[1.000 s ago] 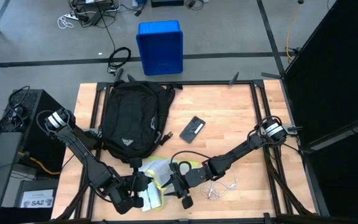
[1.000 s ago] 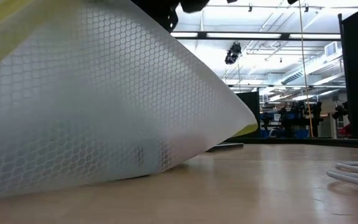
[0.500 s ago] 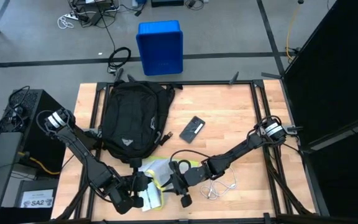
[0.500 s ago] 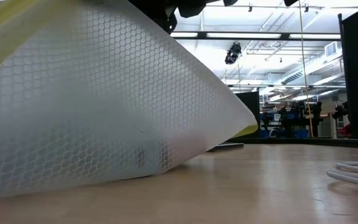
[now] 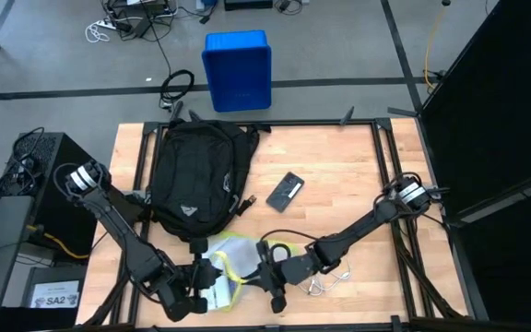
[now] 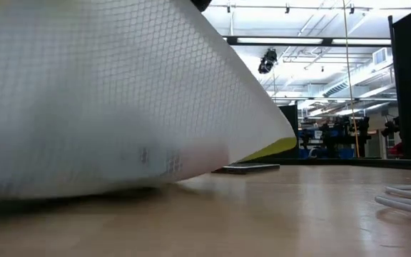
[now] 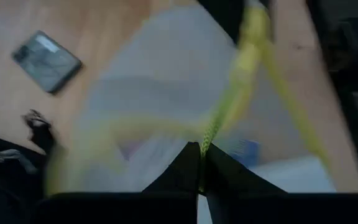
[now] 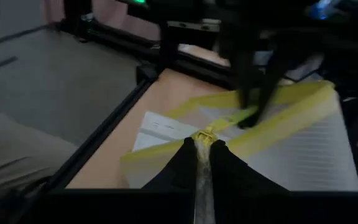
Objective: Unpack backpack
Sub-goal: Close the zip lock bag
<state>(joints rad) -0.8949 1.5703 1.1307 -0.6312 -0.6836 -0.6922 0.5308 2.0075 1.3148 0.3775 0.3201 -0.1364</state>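
Right gripper (image 5: 267,277) has clenched on the mesh pouch's (image 5: 231,254) yellow trim near the table's (image 5: 339,184) front edge; left gripper (image 5: 203,281) grasps it too. Backpack (image 5: 194,175) looks soft, floppy (best grabbed by a strap).

- A grey concrete floor (image 5: 339,41) fills the upper part of the high view, crossed by dark lines.
- A blue plastic bin (image 5: 237,70) stands on it at upper centre.
- Loose cables (image 5: 127,20) lie at the upper left.
- A black curtain (image 5: 496,101) covers the right side.
- In the low view, ceiling light strips (image 6: 312,44) glow at the upper right.
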